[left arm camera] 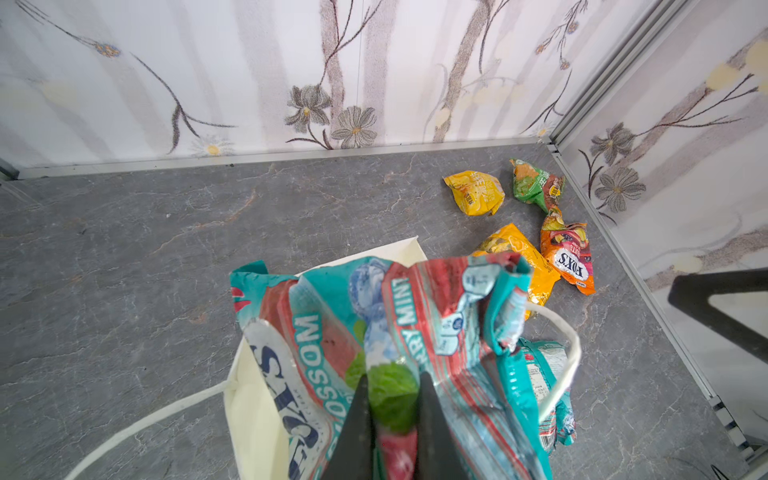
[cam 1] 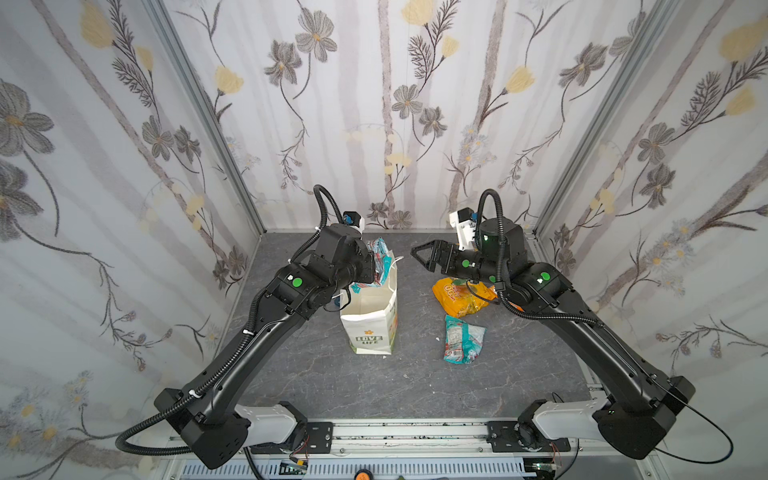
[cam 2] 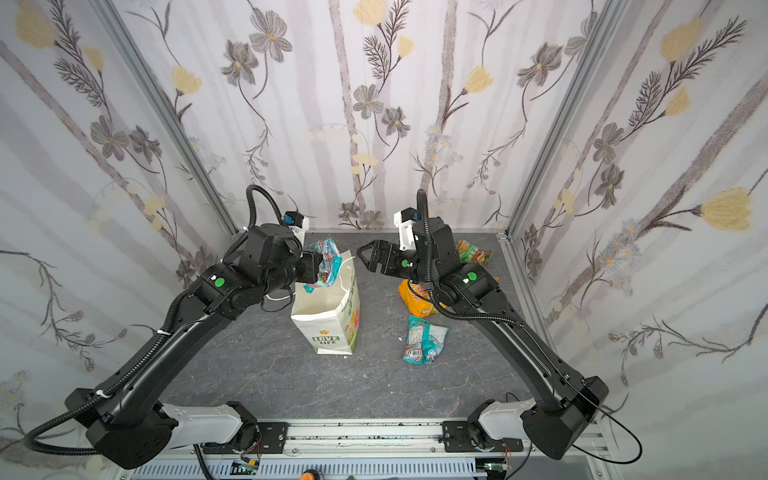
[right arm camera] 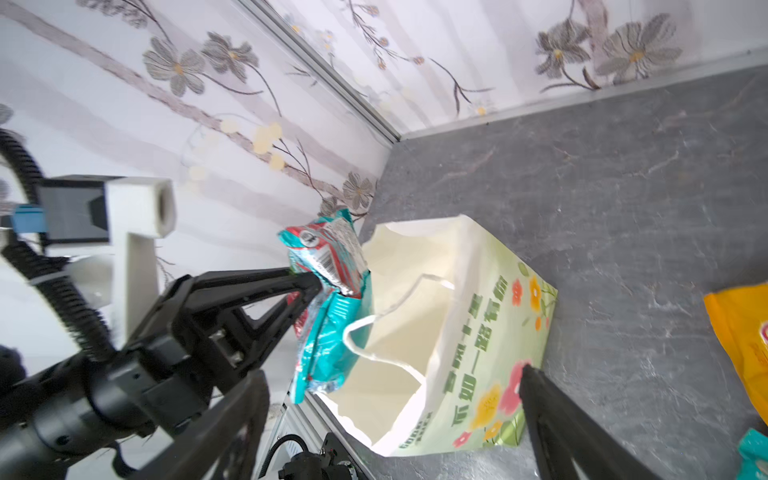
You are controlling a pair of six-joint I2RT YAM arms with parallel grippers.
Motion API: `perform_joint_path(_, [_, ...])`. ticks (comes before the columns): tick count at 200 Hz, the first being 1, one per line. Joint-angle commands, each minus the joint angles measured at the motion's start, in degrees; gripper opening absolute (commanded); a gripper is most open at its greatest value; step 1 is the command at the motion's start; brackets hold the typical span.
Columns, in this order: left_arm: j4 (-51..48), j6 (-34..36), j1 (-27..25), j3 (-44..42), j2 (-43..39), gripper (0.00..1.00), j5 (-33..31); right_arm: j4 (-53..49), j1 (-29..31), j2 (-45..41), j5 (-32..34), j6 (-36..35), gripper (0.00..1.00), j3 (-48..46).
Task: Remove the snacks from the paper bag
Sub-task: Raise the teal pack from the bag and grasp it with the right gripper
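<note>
Grey tabletop (cam 1: 332, 382), left pincer (left arm camera: 392, 380) gripping teal packet (left arm camera: 374, 316)

A robotics lab test booth rather than a lived-in room. Floral wallpaper panels (cam 1: 374, 104) close off the left, far and right sides, held in bare aluminium posts (cam 1: 196, 95). The floor is a grey stone-look tabletop (cam 1: 332, 386). A black robot arm at near left (cam 1: 249, 345) and another at near right (cam 1: 602, 345) are mounted on a metal rail (cam 1: 415, 432) along the near edge, with loose wiring (cam 1: 301, 449) beside it.
</note>
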Motion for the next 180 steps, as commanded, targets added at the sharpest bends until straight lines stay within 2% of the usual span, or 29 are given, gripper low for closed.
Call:
perform_joint_path(1, [3.8, 0.1, 0.1, 3.4, -0.2, 0.0, -0.9, 6.6, 0.2, 1.2, -5.0, -0.3, 0.97, 1.3])
perform_joint_path(71, [3.0, 3.1, -0.7, 17.2, 4.3, 0.0, -1.7, 9.1, 2.9, 9.7, -13.7, 0.9, 0.99, 9.6])
perform_joint_path(95, [2.4, 3.8, -1.6, 21.2, 6.8, 0.0, -1.9, 9.8, 3.7, 12.0, -14.4, 1.1, 0.95, 11.6])
perform_joint_path(124, [1.9, 3.7, -2.3, 23.8, 8.5, 0.0, -1.3, 11.2, 3.7, 13.5, -14.2, 2.3, 0.72, 12.3])
perform_joint_path(180, [-1.0, 3.9, -2.5, 25.8, 9.4, 0.0, -1.5, 13.8, 3.1, 13.2, -13.3, 3.2, 0.13, 12.5])
